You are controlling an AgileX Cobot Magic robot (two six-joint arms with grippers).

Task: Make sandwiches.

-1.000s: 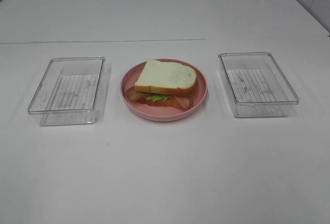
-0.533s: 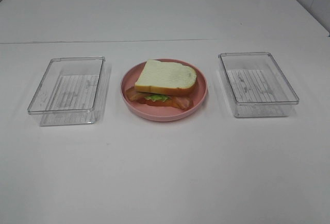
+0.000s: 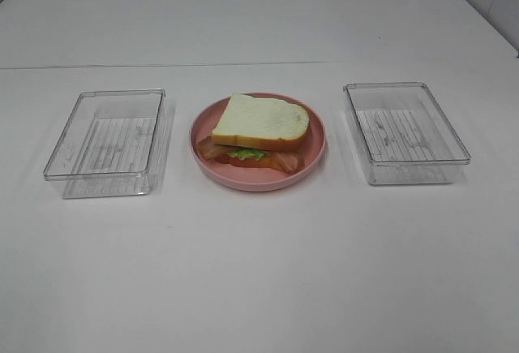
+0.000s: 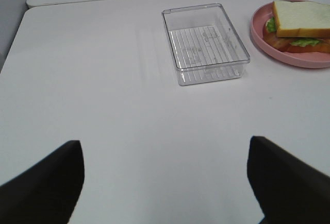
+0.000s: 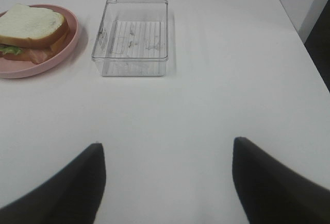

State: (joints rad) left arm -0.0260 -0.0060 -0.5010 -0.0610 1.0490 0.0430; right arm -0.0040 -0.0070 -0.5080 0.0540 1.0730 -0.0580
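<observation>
The sandwich sits on the round pink plate at the table's middle: a white bread slice on top, green lettuce and reddish bacon showing at its front edge. It also shows in the left wrist view and the right wrist view. Neither arm appears in the exterior view. My left gripper is open and empty over bare table, well short of the left tray. My right gripper is open and empty, well short of the right tray.
An empty clear plastic tray stands left of the plate, also in the left wrist view. A second empty clear tray stands right of it, also in the right wrist view. The white table's right edge shows.
</observation>
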